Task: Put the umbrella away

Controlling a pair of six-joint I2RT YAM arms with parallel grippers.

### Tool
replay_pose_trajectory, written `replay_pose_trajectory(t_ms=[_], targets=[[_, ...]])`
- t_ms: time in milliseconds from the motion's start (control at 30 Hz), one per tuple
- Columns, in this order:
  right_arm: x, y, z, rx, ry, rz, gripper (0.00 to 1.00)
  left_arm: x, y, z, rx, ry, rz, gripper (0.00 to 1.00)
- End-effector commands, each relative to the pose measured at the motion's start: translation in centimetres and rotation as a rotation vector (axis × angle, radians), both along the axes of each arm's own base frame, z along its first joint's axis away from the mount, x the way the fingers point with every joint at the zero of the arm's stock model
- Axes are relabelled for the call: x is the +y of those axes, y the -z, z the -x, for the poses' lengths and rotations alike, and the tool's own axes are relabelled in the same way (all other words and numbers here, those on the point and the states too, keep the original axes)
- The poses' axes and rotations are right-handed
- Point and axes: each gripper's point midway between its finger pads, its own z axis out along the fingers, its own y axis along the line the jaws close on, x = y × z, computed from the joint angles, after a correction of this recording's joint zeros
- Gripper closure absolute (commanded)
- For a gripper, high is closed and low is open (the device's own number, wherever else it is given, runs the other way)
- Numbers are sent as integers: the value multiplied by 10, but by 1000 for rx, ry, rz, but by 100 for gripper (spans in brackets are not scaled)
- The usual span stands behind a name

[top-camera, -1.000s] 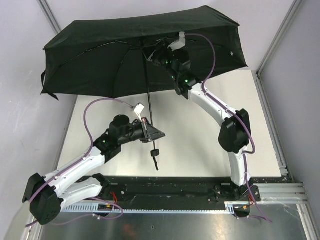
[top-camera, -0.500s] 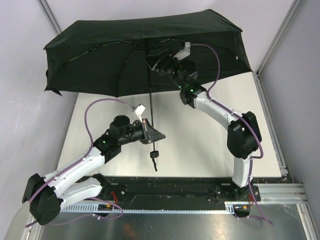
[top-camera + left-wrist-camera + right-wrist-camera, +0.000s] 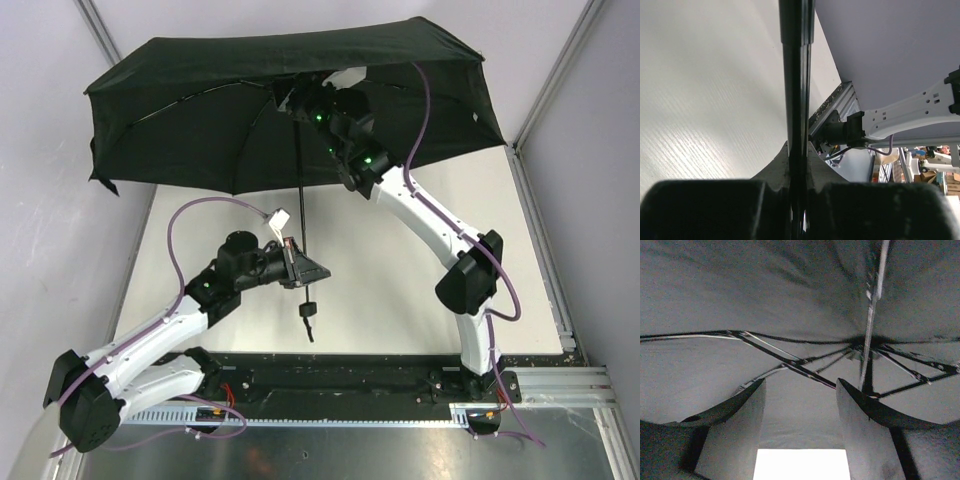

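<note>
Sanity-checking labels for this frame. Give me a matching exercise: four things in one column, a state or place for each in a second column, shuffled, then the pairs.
1. umbrella canopy
2. umbrella shaft
3. right gripper
4. handle knob

A. jaws open, holding nothing, just under the canopy
B. hangs just below the left gripper
C. spread open above the table
D. clamped in the shut left gripper

Pairs: 1-C, 2-D, 3-A, 4-B
</note>
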Motion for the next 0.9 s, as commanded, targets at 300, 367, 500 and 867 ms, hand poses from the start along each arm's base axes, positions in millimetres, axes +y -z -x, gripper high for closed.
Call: replay_pose_trajectory(t_ms=[300,367,500,867], targets=[[-31,35,1,186,77,58,34,-1,-15,0,-83,32,17,100],[-30,35,6,186,42,48,31,-2,-14,-1,-79,31,14,100],[-31,24,30,98,-19,31,27,-1,-11,-2,-77,22,7,100],[-72,40,30,139,132,-3,28,-1,-7,-5,-52,16,4,100]])
